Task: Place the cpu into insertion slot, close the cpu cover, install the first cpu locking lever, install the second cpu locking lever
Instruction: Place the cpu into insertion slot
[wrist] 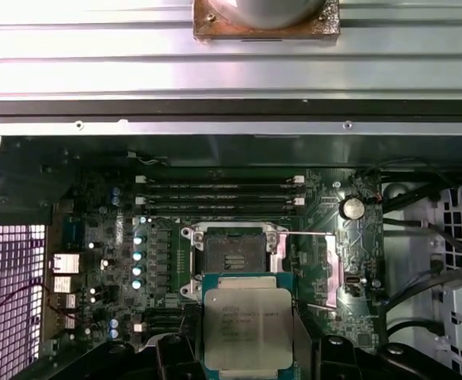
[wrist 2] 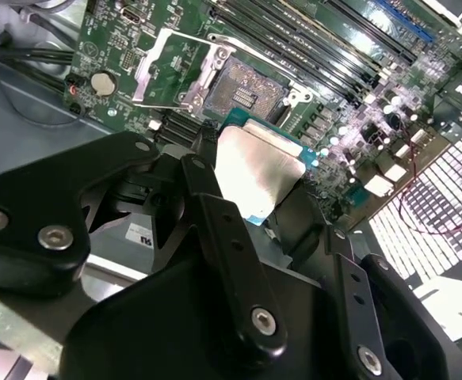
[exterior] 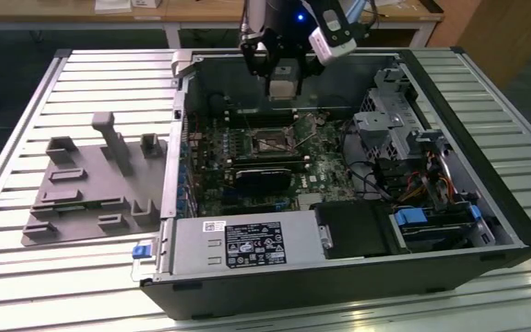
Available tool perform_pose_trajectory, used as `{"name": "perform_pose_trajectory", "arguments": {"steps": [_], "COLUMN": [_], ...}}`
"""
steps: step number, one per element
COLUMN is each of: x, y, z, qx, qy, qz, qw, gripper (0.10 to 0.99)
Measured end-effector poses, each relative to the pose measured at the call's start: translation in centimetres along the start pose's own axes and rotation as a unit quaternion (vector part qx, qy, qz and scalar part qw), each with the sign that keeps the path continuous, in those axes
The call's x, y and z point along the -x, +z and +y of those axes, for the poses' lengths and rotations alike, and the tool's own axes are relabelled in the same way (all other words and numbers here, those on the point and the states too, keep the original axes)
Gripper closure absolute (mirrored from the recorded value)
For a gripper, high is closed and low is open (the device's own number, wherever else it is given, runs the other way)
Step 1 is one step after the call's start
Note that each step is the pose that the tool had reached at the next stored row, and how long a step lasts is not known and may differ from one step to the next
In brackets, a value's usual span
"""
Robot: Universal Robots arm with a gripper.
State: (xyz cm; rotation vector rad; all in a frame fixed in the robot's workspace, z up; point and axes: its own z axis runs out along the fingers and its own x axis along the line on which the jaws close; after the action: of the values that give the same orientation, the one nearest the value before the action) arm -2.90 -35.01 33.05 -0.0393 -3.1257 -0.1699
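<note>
My gripper (exterior: 284,72) hangs over the back of the open computer case, shut on the cpu (exterior: 284,87), a flat square chip with a dull silver top. In both wrist views the cpu (wrist 2: 258,170) (wrist: 248,328) sits between the black fingers (wrist 2: 207,206), held above the board and just short of the insertion slot (wrist 2: 242,95) (wrist: 232,253). The insertion slot (exterior: 267,142) is bare, showing its dark centre. The cpu cover (wrist 2: 171,67) (wrist: 319,267) is swung open beside the slot. Two thin locking levers (wrist: 306,233) stand released along the cover.
Long black memory slots (wrist: 219,194) run just beyond the socket. A black heatsink block (exterior: 265,173), a power supply (exterior: 247,245) and a drive cage (exterior: 413,138) crowd the case. A grey fixture tray (exterior: 90,187) lies on the slatted table at the exterior view's left.
</note>
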Motion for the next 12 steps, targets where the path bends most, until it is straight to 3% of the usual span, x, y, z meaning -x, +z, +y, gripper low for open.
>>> {"name": "perform_pose_trajectory", "arguments": {"steps": [12], "x": [-0.27], "y": [2.18], "z": [-0.16], "qx": [0.0000], "qy": [0.000], "qz": [-0.0012], "qw": [1.0000], "gripper": [0.549]}}
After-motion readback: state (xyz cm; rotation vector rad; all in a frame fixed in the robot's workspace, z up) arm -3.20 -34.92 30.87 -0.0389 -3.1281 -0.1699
